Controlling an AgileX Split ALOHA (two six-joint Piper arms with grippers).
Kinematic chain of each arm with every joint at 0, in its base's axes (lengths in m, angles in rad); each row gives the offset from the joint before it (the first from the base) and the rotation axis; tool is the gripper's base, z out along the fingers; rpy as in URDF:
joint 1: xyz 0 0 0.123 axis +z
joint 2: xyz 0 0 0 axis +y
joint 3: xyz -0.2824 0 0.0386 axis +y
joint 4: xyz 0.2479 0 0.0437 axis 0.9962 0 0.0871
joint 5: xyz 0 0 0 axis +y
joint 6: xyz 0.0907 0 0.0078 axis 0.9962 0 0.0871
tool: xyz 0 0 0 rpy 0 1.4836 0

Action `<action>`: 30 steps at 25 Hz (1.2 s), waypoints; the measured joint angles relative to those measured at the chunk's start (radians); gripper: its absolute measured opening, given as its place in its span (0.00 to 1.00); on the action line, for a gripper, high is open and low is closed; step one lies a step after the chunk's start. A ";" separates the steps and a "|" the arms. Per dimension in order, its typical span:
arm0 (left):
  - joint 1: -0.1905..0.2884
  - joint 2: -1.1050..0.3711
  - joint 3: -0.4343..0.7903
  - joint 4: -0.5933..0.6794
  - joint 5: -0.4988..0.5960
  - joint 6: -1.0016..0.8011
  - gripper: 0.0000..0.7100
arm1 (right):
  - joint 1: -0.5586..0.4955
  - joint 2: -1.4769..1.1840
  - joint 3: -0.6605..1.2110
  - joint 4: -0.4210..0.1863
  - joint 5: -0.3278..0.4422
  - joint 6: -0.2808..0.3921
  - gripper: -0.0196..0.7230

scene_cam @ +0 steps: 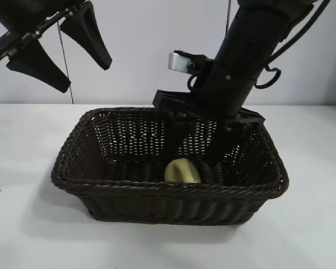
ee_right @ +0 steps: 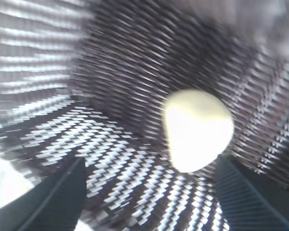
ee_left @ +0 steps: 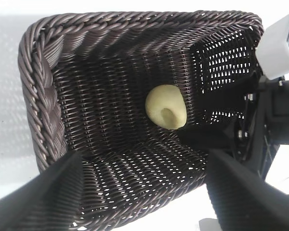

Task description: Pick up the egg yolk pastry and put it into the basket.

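Reached deep into the large dark brown woven wicker basket (scene_cam: 129, 193), right gripper (scene_cam: 197, 150) spread to release the small pale yellow doughy egg yolk pastry (scene_cam: 182, 171) onto its floor; left gripper (scene_cam: 59, 53) parked above, fingers apart.

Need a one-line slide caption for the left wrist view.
Egg yolk pastry lies on the basket floor beside the right end effector.
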 joint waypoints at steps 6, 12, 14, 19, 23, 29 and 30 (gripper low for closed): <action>0.000 0.000 0.000 0.000 0.000 0.000 0.73 | 0.000 0.000 -0.143 -0.006 0.130 0.000 0.75; 0.000 0.000 0.000 0.000 0.000 0.000 0.73 | -0.032 0.000 -0.245 -0.021 0.252 0.000 0.75; 0.000 0.000 0.000 0.000 0.000 0.000 0.73 | -0.057 0.000 -0.256 -0.028 0.274 -0.001 0.75; 0.000 0.000 0.000 0.000 0.000 0.000 0.73 | -0.122 0.000 -0.259 -0.036 0.279 -0.010 0.75; 0.000 0.000 0.000 0.000 0.000 0.000 0.73 | -0.152 -0.010 -0.259 -0.046 0.279 -0.014 0.75; 0.000 0.000 0.000 0.000 0.000 0.000 0.73 | -0.186 -0.101 -0.225 -0.082 0.282 -0.020 0.75; 0.000 0.000 0.000 0.000 0.000 0.000 0.73 | -0.197 -0.113 -0.217 -0.085 0.283 -0.020 0.75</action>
